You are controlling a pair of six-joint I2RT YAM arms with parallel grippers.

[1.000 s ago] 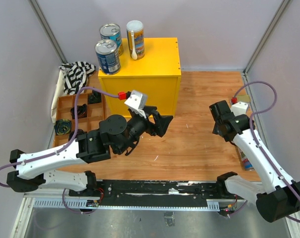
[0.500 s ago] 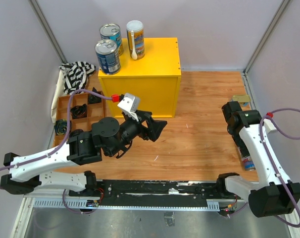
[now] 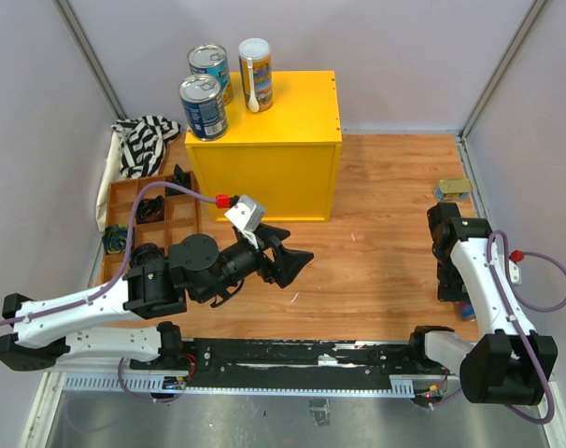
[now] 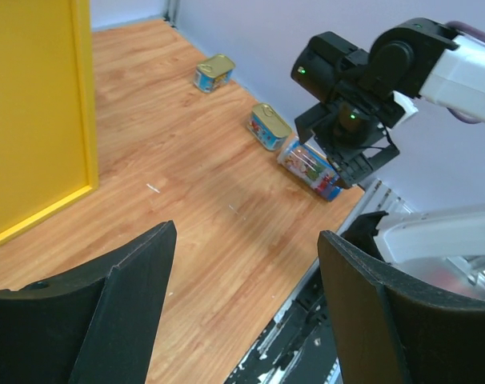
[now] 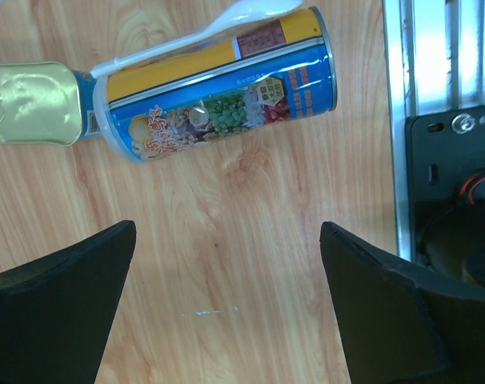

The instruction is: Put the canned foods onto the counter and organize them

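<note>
Fetching can 4: right jaws hover wide and empty over the lying slim can (image 5: 218, 84); left jaws open, empty. Next: lower, pinch its body, lift to the counter (image 3: 297, 131)

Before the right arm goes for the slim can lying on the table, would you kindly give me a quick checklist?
Right claw open, empty: ok.
Slim can in the right wrist view, on its side: ok.
Can inside the claw: not ok, it lies ahead of it.
Gold tin clear of the can: not ok, right at its lid end.
Bare spot on yellow counter: ok.
Left claw empty, well away: ok.
</note>
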